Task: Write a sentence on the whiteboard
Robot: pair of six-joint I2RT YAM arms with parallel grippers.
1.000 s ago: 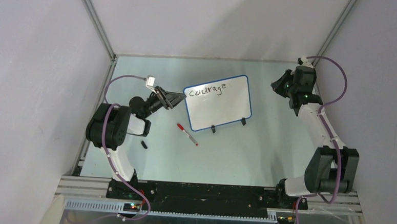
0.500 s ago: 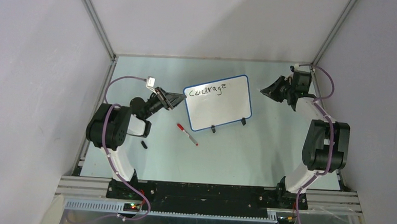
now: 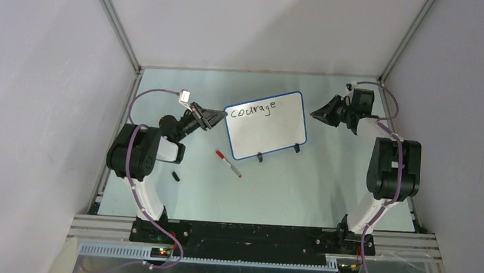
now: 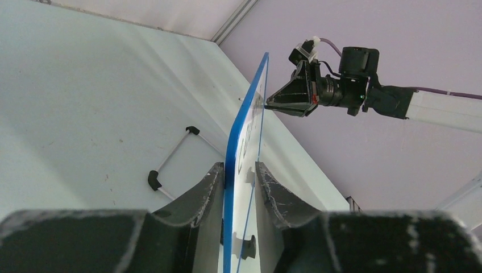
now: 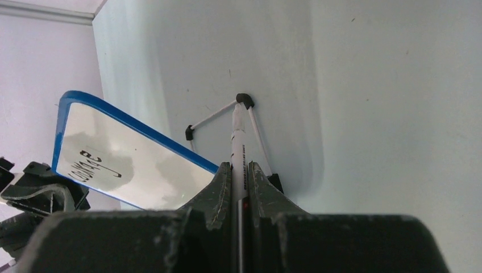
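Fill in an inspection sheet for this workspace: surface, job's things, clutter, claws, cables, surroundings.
Surface: pale table, lightly scuffed.
Job's things: whiteboard standing; one word, "courage", along its top, the rest blank.
Clutter: red-capped pen and small black piece lying in front of the whiteboard, towards the left.
Claws: left claw closed on the whiteboard's left edge; right claw shut on a marker, off the whiteboard's right side, not touching it.
Cables: purple cables loop over both arms, off the whiteboard.
Surroundings: plain walls, metal frame posts; nothing else seen.
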